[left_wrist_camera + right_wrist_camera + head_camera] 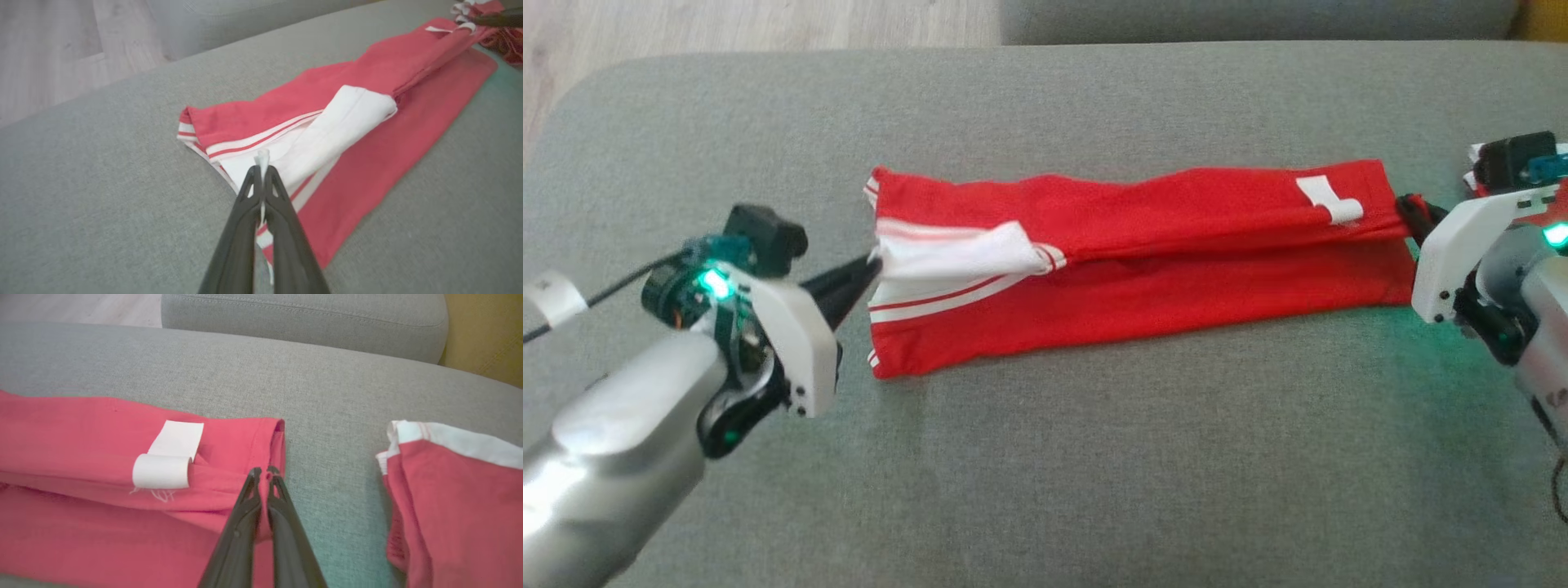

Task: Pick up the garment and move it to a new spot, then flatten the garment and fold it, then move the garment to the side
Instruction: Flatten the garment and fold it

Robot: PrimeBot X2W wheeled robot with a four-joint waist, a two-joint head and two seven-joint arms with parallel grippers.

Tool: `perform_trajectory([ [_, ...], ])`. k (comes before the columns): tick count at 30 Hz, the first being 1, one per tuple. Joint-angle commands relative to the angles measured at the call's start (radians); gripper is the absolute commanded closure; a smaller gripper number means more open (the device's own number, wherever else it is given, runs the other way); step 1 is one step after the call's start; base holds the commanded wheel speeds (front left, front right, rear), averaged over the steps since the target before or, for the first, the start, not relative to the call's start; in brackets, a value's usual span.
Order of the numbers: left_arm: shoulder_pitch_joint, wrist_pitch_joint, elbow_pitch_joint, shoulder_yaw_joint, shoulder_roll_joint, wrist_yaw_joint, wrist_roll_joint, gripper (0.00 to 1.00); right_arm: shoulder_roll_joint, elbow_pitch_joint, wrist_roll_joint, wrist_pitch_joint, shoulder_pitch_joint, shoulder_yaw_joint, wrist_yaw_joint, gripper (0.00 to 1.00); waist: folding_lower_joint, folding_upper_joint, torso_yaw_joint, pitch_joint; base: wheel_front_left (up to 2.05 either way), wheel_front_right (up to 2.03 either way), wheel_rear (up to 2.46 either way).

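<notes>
The left gripper (261,175), its two dark fingers pinched shut on a tuft of white cloth, holds the left end of the red garment (1143,269). The right gripper (264,474), clamped in the same way on a fold of red hem, holds the opposite end. From each pair of fingertips the cloth runs straight toward the other arm. The garment lies as a long, narrow band on the grey sofa cushion (1054,474), its long axis left to right in the head view. One gripper is at each short end, and neither is closer to the middle than the other. A lengthwise fold lays the far half over the near half, leaving a strip of the lower layer bare along the near edge. A rumpled white panel (956,257) with red stripes sits just beyond the left fingertips, and a small white label (169,457), curled at one end, lies near the right ones (a second red-and-white garment (445,498) rests apart on the cushion in the right wrist view). The folding appears to be under way. The next move likely turns on both arms working across that axis together, or on one end being carried toward the other, with the band taut enough to hold the layers square.
</notes>
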Motion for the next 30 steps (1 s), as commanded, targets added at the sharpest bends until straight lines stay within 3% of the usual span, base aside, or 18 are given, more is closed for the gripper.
perform_trajectory([
  [1,-0.037,0.009,-0.027,0.036,0.056,0.002,-0.004,1.0,-0.03,-0.03,0.014,0.011,0.004,0.016,-0.001,1.0,0.0002,0.0,-0.004,-0.003,0.0,0.0,0.0],
  [10,0.011,0.125,-0.102,0.006,0.108,0.014,-0.061,1.0,-0.088,-0.105,0.088,0.124,0.006,0.125,-0.001,1.0,0.0002,0.0,-0.028,-0.008,0.0,0.0,0.0],
  [19,0.035,0.16,-0.143,-0.008,0.126,0.036,-0.075,1.0,-0.104,-0.147,0.161,0.19,0.004,0.199,-0.001,1.0,0.0002,0.0,-0.049,-0.01,0.0,0.0,0.0],
  [20,0.037,0.151,-0.144,-0.004,0.126,0.044,-0.073,1.0,-0.105,-0.149,0.166,0.186,0.002,0.203,-0.001,0.65,0.0002,0.0,-0.051,-0.01,0.0,0.0,0.0],
  [21,0.038,0.141,-0.145,-0.004,0.126,0.05,-0.066,0.63,-0.103,-0.146,0.179,0.19,0.001,0.203,-0.001,0.0,0.0002,0.0,-0.053,-0.011,0.0,0.0,0.0],
  [22,0.039,0.132,-0.146,-0.004,0.126,0.055,-0.059,0.01,-0.101,-0.143,0.189,0.196,0.0,0.204,-0.001,0.0,0.0002,0.0,-0.055,-0.011,0.0,0.0,0.0],
  [26,0.035,0.054,-0.135,0.025,0.11,0.095,-0.037,0.0,-0.095,-0.137,0.214,0.161,-0.018,0.195,-0.001,0.0,0.0002,0.0,-0.063,-0.022,0.0,0.0,0.0],
  [30,0.033,-0.116,-0.107,0.095,0.068,0.156,-0.02,0.0,-0.071,-0.125,0.244,0.064,-0.039,0.155,-0.001,0.0,0.0002,0.0,-0.071,-0.046,0.0,0.0,0.0],
])
